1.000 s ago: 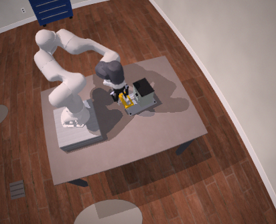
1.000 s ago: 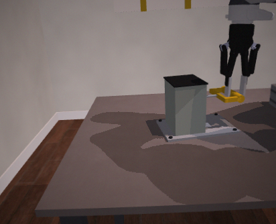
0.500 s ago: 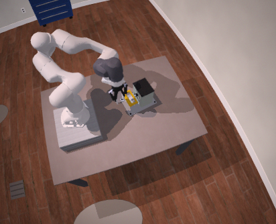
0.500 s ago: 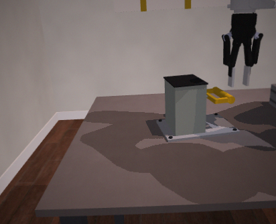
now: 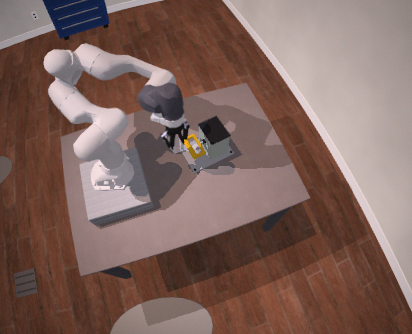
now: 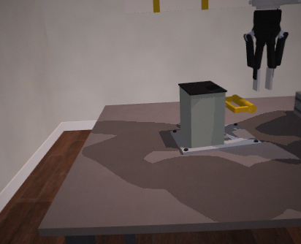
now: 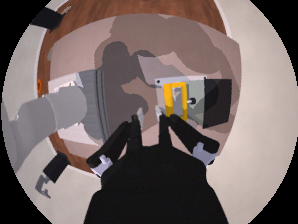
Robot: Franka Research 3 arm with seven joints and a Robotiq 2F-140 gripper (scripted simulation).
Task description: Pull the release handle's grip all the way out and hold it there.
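One table point(image 6: 109, 190) carries everything here. Toward its left in the exterior view stands one grey box point(image 6: 202, 118) with a black lid, bolted to one flat metal base plate point(image 6: 204, 148) with dark screws at its corners. One yellow handle point(image 6: 240, 104) sticks out from the box's right side, its level bar raised above the table. Its bar sits close in front of the box, and nothing touches it.

Further right and higher, one gripper point(image 6: 264, 79) hangs in the air, pointing down, above the handle and a little beyond it. Its two fingers point(image 6: 269, 78) stand close together with only a narrow gap, and there is nothing between them.

From above, one white arm point(image 5: 91, 122) rises from one ribbed grey block point(image 5: 111, 202) on the table's left part and reaches across to the box. One blue cabinet point(image 5: 76, 15) stands by the far wall.
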